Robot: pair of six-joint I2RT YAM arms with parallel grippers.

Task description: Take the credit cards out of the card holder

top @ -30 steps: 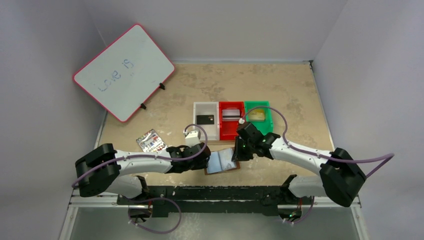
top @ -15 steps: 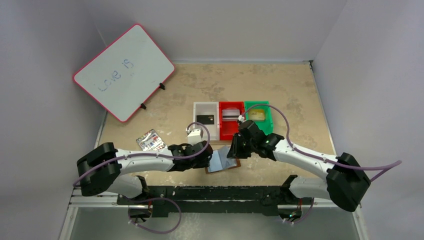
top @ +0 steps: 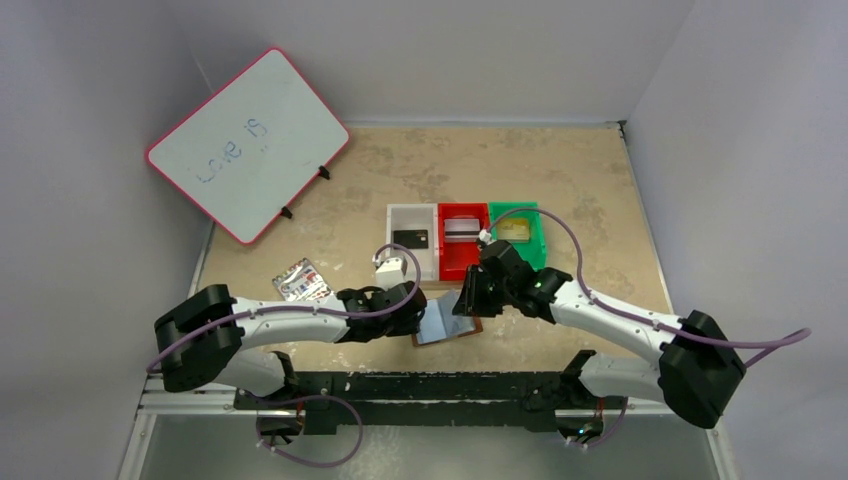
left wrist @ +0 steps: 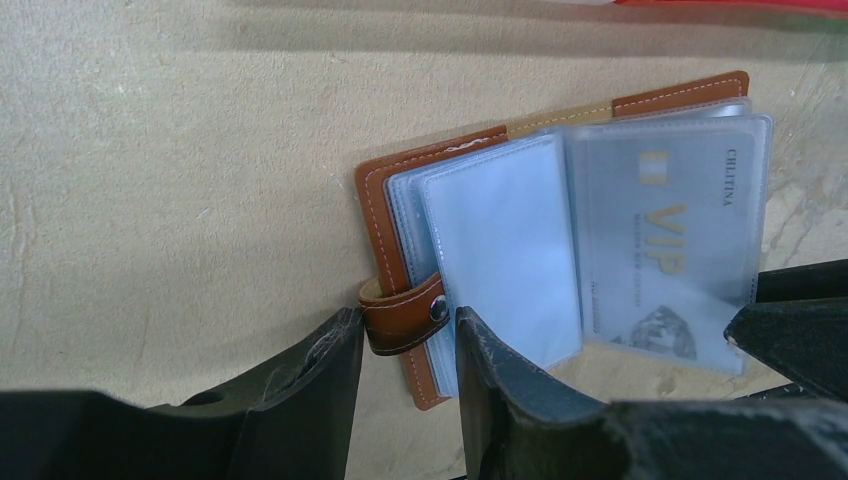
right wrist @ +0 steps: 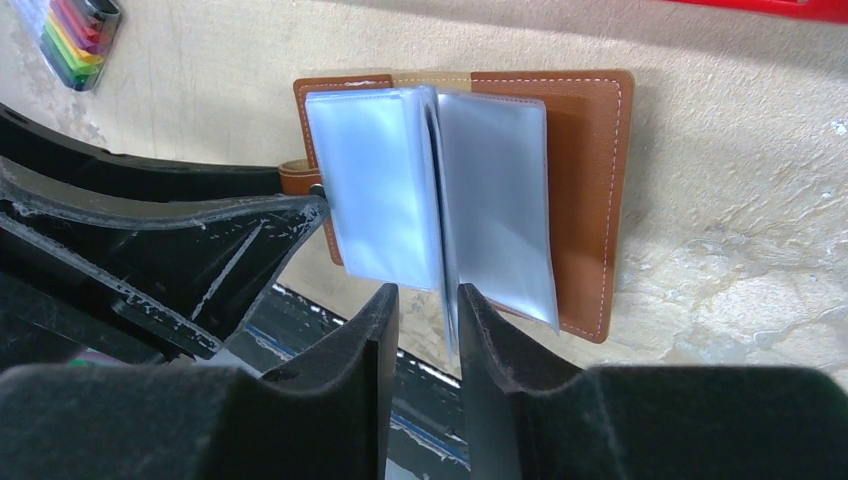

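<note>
Right claw (right wrist: pixel 425 310) edged upward, parted at glossy clear sleeves (right wrist: pixel 380 190) | left claw (left wrist: pixel 403 328) pinching stitched brown leather card holder (right wrist: pixel 585 200) tab

The left pincer (left wrist: pixel 405 320) flanks the open card holder's (left wrist: pixel 375 215) snap tab (left wrist: pixel 398 312).

We reach both arms inward from our bases toward the card holder (right wrist: pixel 585 200). Our left arm (top: pixel 290 318) lies low and almost level, coming in from the card holder's left. Its wrist is turned so the left tool (left wrist: pixel 405 330) meets the card holder's left edge. That tool's fingers (left wrist: pixel 330 380) sit tight against either side of the card holder's snap tab (left wrist: pixel 400 318), clamped on it. Our right arm (top: pixel 610 312) slopes in from the card holder's right, its wrist raised above the far side. The right tool (right wrist: pixel 428 300) hangs over the card holder's right half. Its fingers (right wrist: pixel 480 340) are parted by a narrow gap and pinch nothing, with a clear sleeve (right wrist: pixel 443 230) standing loosely between them.
</note>
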